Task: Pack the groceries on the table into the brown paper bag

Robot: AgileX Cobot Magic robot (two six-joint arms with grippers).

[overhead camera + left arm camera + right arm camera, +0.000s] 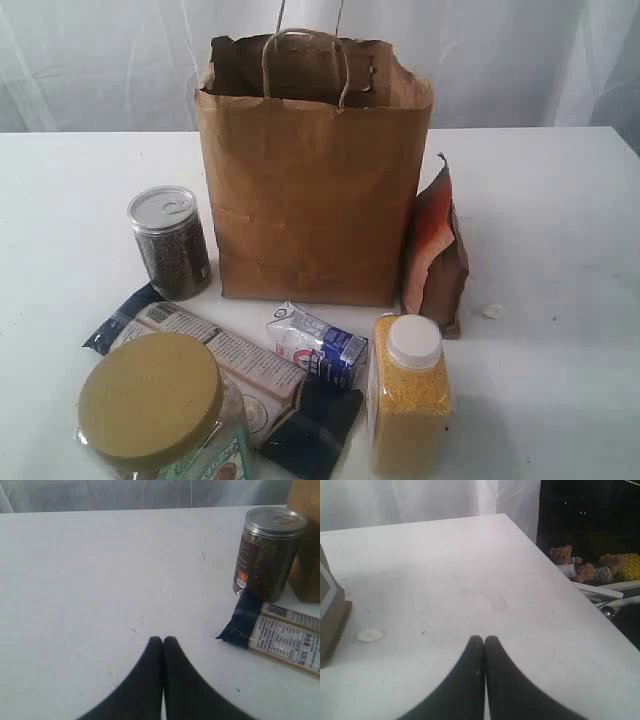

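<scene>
Closed and empty, the left hand (163, 639) is being held nearer the upright clear can (267, 555) than the closed right hand (484, 638).

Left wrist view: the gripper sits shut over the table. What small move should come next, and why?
Probably open the left gripper and ease toward the clear can of dark grains. Its jaws are shut on nothing over the table, and the can stands upright beside the brown paper bag, with the dark-blue-ended packet lying just in front of it.

surface: white table (560, 220) | on it: bag (310, 200), can (172, 250), jar (150, 400), packet (230, 365), carton (320, 345), bottle (408, 400), pouch (440, 260)
</scene>
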